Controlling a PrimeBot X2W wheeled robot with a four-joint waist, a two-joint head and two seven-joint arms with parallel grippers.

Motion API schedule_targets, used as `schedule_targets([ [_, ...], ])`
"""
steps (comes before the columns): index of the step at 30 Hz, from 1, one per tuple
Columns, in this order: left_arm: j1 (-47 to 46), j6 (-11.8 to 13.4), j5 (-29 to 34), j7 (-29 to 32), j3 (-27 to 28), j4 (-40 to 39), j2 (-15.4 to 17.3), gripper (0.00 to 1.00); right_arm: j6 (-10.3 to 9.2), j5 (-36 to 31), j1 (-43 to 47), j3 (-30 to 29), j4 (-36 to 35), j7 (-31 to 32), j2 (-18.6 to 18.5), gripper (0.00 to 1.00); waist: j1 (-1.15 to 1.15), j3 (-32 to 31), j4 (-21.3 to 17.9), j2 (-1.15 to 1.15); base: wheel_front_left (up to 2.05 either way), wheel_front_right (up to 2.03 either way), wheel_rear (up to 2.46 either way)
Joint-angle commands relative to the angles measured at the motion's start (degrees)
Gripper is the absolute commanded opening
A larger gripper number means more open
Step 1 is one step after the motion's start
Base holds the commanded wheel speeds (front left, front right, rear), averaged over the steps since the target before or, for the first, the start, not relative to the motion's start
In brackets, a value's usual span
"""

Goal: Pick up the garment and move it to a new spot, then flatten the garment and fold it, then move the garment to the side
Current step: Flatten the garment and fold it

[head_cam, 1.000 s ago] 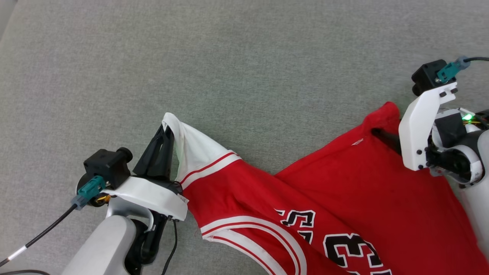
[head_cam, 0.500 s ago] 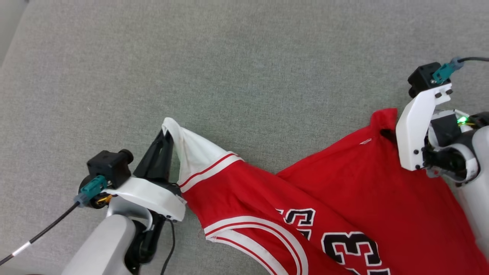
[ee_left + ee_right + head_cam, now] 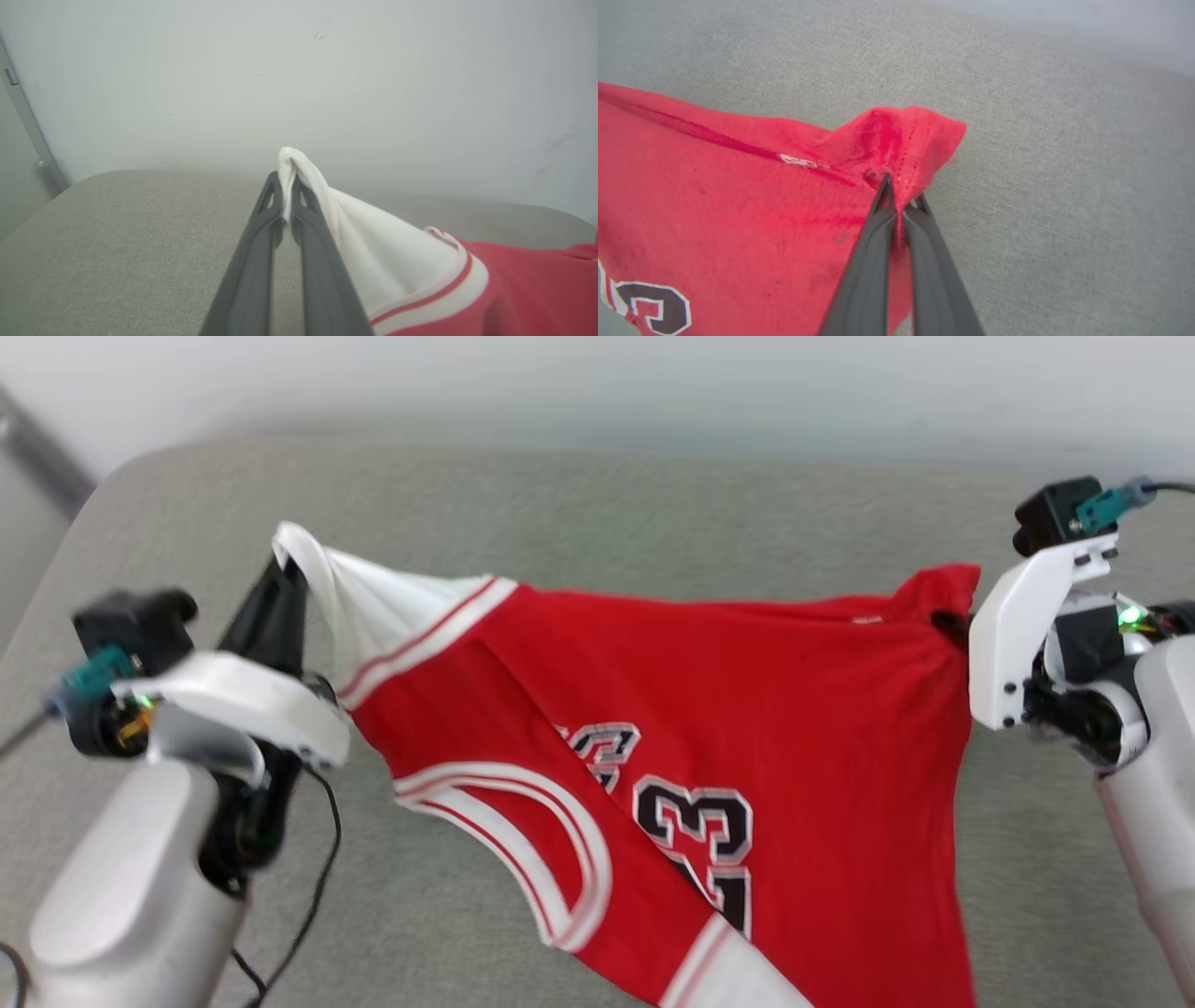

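Subject of inspection is the jersey [image 3: 747, 728], red, short-sleeved, with white sleeves and white-and-red striped trim [image 3: 439, 625] at the neckline and on the sleeves. It is held up above the grey cushion [image 3: 653, 513] and stretched between both arms. The left gripper [image 3: 284, 179], at about 10 o'clock in the head view, is clenched on the end of a white sleeve; the left wrist view shows that cloth pinched between the two dark fingertips. The right gripper [image 3: 901, 191], at about 3 o'clock in the head view, is clamped on a red hemmed corner, with the fabric bunched around its tips. From that top edge the jersey hangs toward 5 o'clock and runs off the bottom of the head view. Compared with a second ago, the cloth no longer lies slack on the cushion with an overlapping fold between the arms; its upper edge is now drawn nearly straight. The head camera has also shifted, bringing a pale wall [image 3: 597, 383] in at 12 o'clock. Legible writing: the number 23 [image 3: 695, 817] in black with a white outline, partly creased. A small white mark [image 3: 798, 161] on the seam near the right gripper may be a tag; it is too blurred to read.
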Motion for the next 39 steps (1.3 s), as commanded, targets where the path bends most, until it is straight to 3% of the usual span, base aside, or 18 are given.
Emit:
schedule_targets([
  [1,-2.0,-0.5,-0.5,0.6,0.5,1.1,0.4,0.00,-0.06,-0.5,-1.6,-0.5,0.9,-0.8,0.3,0.00,0.00,-2.7,-2.7,0.00,0.00,0.00,0.00],
  [10,-17.3,-3.8,-0.9,4.1,0.8,11.2,0.3,0.00,-0.07,-3.5,-10.4,-3.1,5.3,-5.8,1.3,0.00,0.00,-2.0,-5.9,0.00,0.00,0.00,0.00],
  [18,-35.3,-5.8,0.7,3.6,1.2,19.6,-0.5,0.00,-0.08,-9.5,-23.3,-5.4,6.9,-12.1,1.5,0.00,0.00,6.1,-7.1,0.00,0.00,0.00,0.00],
  [27,-53.5,-6.8,3.6,-1.4,2.6,25.1,0.1,0.00,-0.09,-17.0,-38.5,-10.1,8.0,-21.3,2.4,0.00,0.00,15.2,-7.2,0.00,0.00,0.00,0.00],
  [32,-62.0,-7.5,4.4,-2.9,2.7,27.2,-0.2,0.00,-0.09,-18.8,-46.8,-8.6,9.4,-23.5,0.9,0.00,0.00,20.9,-6.5,0.00,0.00,0.00,0.00],
  [39,-63.3,-8.2,4.3,-3.1,1.6,29.3,-1.3,0.00,-0.08,-17.7,-51.6,-5.2,14.9,-27.3,1.3,0.00,0.00,27.9,-5.6,0.00,0.00,0.00,0.00],
])
